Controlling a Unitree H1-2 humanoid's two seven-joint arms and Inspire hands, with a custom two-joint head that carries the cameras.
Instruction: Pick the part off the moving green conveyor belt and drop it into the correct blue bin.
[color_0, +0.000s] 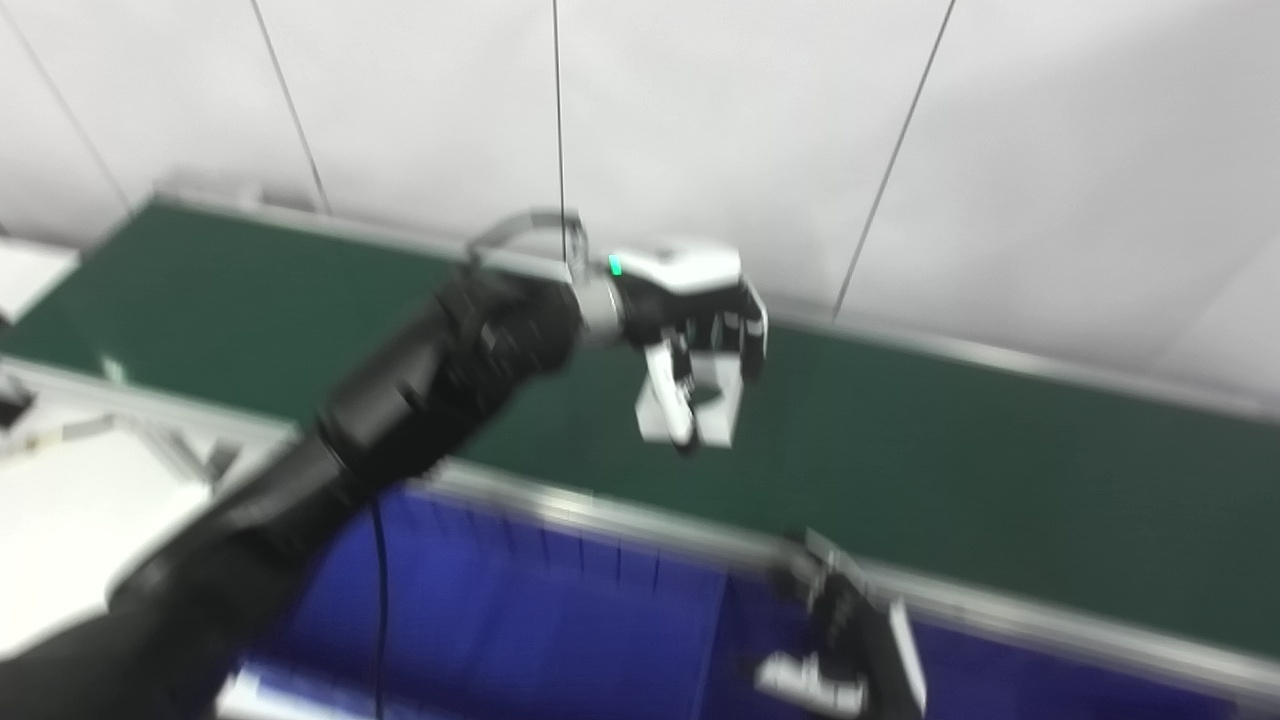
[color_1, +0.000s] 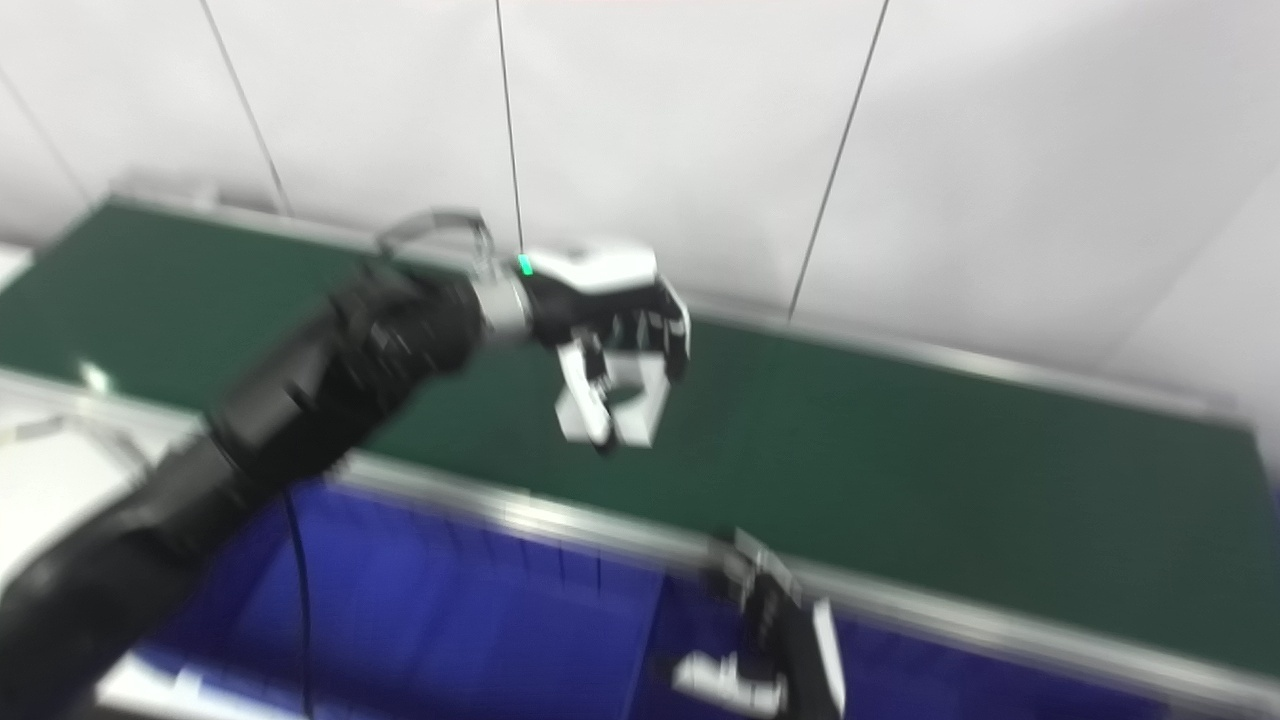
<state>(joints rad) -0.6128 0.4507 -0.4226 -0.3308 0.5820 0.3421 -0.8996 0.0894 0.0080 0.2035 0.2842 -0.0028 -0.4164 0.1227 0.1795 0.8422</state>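
Observation:
The green conveyor belt (color_0: 1000, 480) runs from upper left to lower right. My left hand (color_0: 700, 335) hangs over the middle of the belt, fingers curled down. It is shut on a small white part (color_0: 722, 405), pinched between thumb and fingers; the picture is blurred. No other part shows on the belt. Blue bins lie along the belt's near side: one on the left (color_0: 520, 620) and one on the right (color_0: 1010, 680). My right hand (color_0: 845, 650) is low over the wall between them; blur hides how its fingers stand.
A metal rail (color_0: 640, 515) edges the belt on the near side, between belt and bins. A white table surface (color_0: 70, 510) lies at the left. A white panelled wall (color_0: 900, 120) stands behind the belt. A black cable (color_0: 380, 600) hangs under my left arm.

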